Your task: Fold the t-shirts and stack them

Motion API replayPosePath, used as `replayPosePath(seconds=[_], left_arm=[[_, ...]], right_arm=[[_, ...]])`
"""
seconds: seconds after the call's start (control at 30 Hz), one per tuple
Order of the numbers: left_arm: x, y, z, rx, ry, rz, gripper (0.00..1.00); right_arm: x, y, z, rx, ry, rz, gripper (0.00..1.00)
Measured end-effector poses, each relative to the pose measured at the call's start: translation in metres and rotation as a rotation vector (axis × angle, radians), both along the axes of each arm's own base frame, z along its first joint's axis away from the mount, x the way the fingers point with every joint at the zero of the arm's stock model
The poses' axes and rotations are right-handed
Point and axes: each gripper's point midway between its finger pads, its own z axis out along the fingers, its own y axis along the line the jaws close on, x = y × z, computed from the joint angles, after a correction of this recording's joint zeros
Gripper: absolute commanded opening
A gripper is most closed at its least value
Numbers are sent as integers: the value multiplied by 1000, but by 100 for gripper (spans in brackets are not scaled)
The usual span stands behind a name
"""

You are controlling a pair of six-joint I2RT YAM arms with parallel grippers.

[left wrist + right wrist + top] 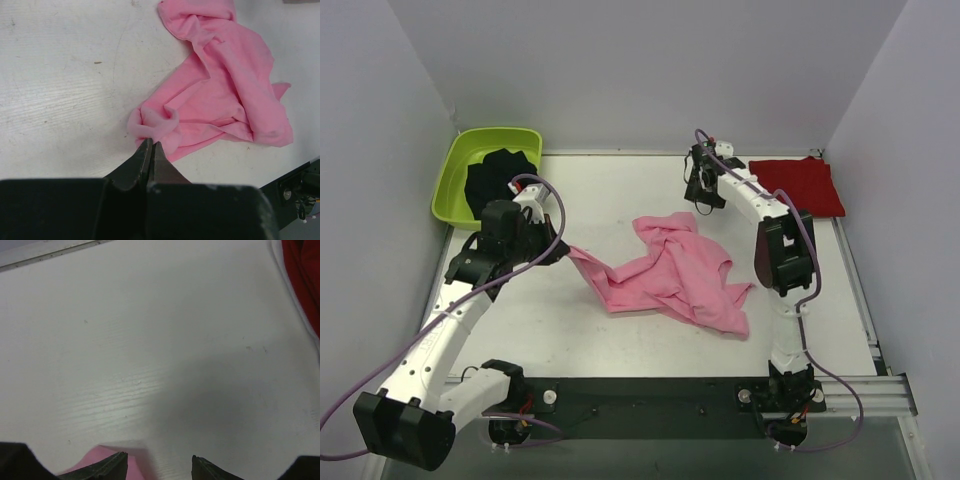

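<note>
**A:** What do we have, biggest first?

**B:** The white table (620, 340). Crumpled on it is the pink t-shirt (680, 275), not yet folded. Well beyond its left end sits the lime green tub (450, 185) with dark cloth (498, 175) inside. Beyond its right end the red t-shirt (798, 185) lies flat and squared, which we take as the base of the stack.

**A:** And our grippers?

**B:** Our left gripper (151, 145) is pinched tight on the pink t-shirt's left corner, with a bunch of cloth caught at the tips. We judge that hold is meant to draw the corner out and spread the shirt. Our right gripper (160, 460) hangs just past the shirt's far edge, fingers parted and holding nothing. It looks placed to take a second corner.
</note>
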Motion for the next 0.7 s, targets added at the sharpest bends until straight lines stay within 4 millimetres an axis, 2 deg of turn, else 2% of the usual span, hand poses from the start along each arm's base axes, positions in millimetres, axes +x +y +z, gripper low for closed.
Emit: replayPosePath(seconds=[0.2, 0.47, 0.63, 0.7], left_arm=[[2, -1, -4, 3, 11, 0, 0], [4, -1, -6, 4, 15, 0, 0], [4, -1, -6, 4, 15, 0, 0], [4, -1, -6, 4, 15, 0, 0]], right_arm=[[-6, 10, -32, 14, 67, 9, 51], [-8, 22, -39, 50, 78, 25, 50], [-10, 27, -55, 62, 103, 24, 49], [-11, 28, -61, 62, 113, 25, 45]])
